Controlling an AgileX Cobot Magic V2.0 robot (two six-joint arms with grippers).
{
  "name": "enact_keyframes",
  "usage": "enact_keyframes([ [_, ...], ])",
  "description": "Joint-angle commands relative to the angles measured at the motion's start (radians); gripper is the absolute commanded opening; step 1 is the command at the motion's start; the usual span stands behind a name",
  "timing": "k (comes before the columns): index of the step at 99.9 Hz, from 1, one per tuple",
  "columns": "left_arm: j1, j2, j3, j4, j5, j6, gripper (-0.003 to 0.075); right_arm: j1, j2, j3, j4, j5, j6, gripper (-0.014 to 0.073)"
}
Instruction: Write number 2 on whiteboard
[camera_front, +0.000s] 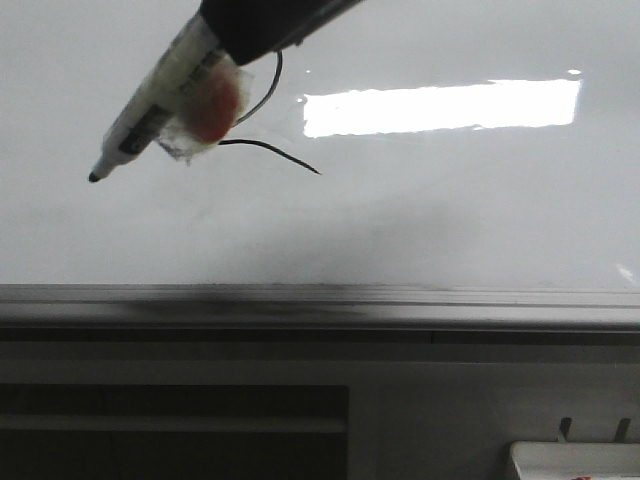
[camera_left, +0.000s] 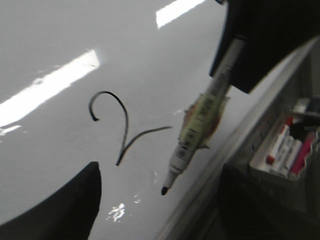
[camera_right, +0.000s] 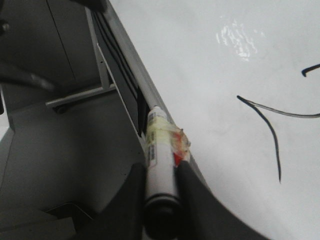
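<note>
- the right gripper (camera_right: 161, 175) had its fingers clamped on the marker (camera_left: 195, 132), tip lifted well off the whiteboard (camera_front: 450, 220), likely because the stroke was done.
- the 2 (camera_left: 122, 127) sat drawn on the whiteboard.
- left fingers: empty.

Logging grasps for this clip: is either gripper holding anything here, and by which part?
The right gripper holds a marker by the rear of its barrel, behind the taped band, tip pointing away. The left gripper's fingers show nothing held.
</note>
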Motion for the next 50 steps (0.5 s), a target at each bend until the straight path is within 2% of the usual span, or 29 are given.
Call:
enact_keyframes([
  [1, -0.026, 0.090, -0.031, 0.053, -0.086, -0.011, 0.0468, 0.015, 0.001, -0.063, -0.008, -0.032, -0.013, -0.0050],
  [25, -0.019, 0.280, -0.087, 0.055, -0.148, -0.011, 0.0458, 0.038, 0.019, -0.104, -0.010, 0.032, -0.013, -0.0050],
  [50, -0.019, 0.360, -0.121, 0.055, -0.179, -0.011, 0.0443, 0.065, 0.019, -0.104, -0.010, 0.058, -0.013, -0.0050],
])
